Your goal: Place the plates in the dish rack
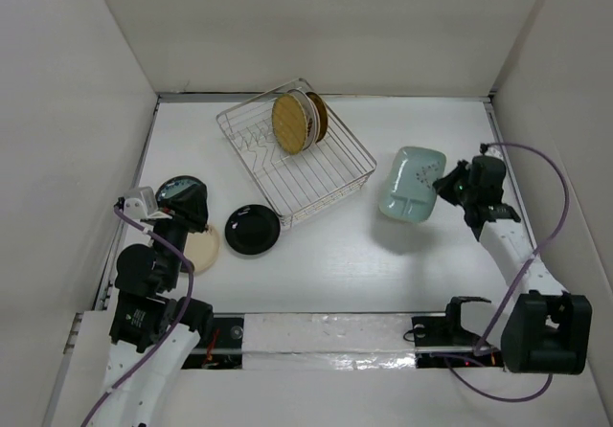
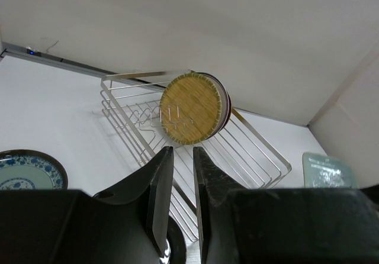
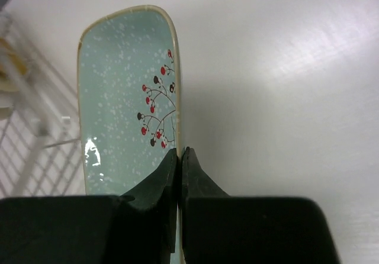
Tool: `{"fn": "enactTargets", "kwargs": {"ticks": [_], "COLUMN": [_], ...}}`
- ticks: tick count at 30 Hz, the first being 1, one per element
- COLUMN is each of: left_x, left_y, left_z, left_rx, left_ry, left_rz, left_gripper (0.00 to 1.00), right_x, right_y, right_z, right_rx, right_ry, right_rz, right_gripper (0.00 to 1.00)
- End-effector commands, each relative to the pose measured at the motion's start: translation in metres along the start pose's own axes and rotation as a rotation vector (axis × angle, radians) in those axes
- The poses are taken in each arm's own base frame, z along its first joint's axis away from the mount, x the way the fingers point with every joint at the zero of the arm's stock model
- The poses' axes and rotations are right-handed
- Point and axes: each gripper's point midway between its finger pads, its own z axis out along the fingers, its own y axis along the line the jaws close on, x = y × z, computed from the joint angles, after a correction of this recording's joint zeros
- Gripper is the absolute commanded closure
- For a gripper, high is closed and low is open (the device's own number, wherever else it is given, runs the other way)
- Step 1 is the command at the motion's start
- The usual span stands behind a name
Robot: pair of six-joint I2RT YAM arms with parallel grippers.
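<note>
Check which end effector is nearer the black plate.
Left. The left end effector is just left of the black plate, with its rim showing below the fingertips. The right end effector is far off to the right, past the rack, shut on the green plate.

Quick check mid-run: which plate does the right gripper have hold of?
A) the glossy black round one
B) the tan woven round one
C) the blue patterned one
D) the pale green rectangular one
D: in the right wrist view, the right gripper is pinched shut on the rim of the pale green rectangular plate.
</note>
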Motion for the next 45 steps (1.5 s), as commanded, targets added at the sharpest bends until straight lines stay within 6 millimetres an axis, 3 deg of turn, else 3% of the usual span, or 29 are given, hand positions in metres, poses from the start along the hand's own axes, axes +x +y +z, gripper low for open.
{"fn": "enactTargets", "kwargs": {"ticks": [1,3,4,6,7,8,10,11,15,18,23,31,39,45], "left_x": [-0.002,-0.002,-0.003,-0.002,-0.003,-0.001,-0.001,-0.001,0.001,0.002,0.004,0.008,0.010,0.011], "left_y": [-0.003,-0.003,-0.003,-0.003,-0.004,-0.004,-0.004,-0.004,-0.003,-0.003,-0.001,0.001,0.000,0.000], "left_z": [0.004,0.004,0.003,0.004,0.004,0.004,0.005,0.005,0.007,0.008,0.010,0.013,0.014,0.015], "left_rx": [0.011,0.011,0.014,0.014,0.015,0.017,0.019,0.019,0.012,0.010,0.001,-0.009,-0.007,-0.007], "left_ry": [-0.013,-0.013,-0.015,-0.012,-0.015,-0.011,-0.008,-0.008,0.000,0.003,0.012,0.026,0.035,0.036], "left_rz": [0.003,0.003,0.003,0.003,0.001,0.002,0.002,0.001,0.004,0.006,0.008,0.013,0.013,0.012], "left_gripper": [0.82,0.82,0.82,0.82,0.82,0.82,0.82,0.82,0.82,0.82,0.82,0.82,0.82,0.82], "right_x": [-0.093,-0.100,-0.105,-0.106,-0.116,-0.103,-0.098,-0.089,-0.074,-0.070,-0.067,-0.040,-0.024,-0.001], "right_y": [0.122,0.154,0.201,0.229,0.260,0.277,0.306,0.333,0.386,0.413,0.432,0.431,0.430,0.443], "right_z": [-0.041,-0.044,-0.045,-0.038,-0.028,-0.023,-0.010,0.004,0.032,0.046,0.055,0.084,0.093,0.096], "right_rx": [-0.188,-0.180,-0.242,-0.213,-0.222,-0.219,-0.232,-0.247,-0.224,-0.225,-0.232,-0.112,-0.016,0.005], "right_ry": [-0.251,-0.244,-0.243,-0.234,-0.246,-0.219,-0.200,-0.177,-0.194,-0.235,-0.334,-0.395,-0.454,-0.501], "right_rz": [-0.160,-0.263,-0.313,-0.408,-0.435,-0.491,-0.534,-0.574,-0.658,-0.679,-0.692,-0.838,-0.957,-1.035], "right_gripper": [1.00,1.00,1.00,1.00,1.00,1.00,1.00,1.00,1.00,1.00,1.00,1.00,1.00,1.00]}}
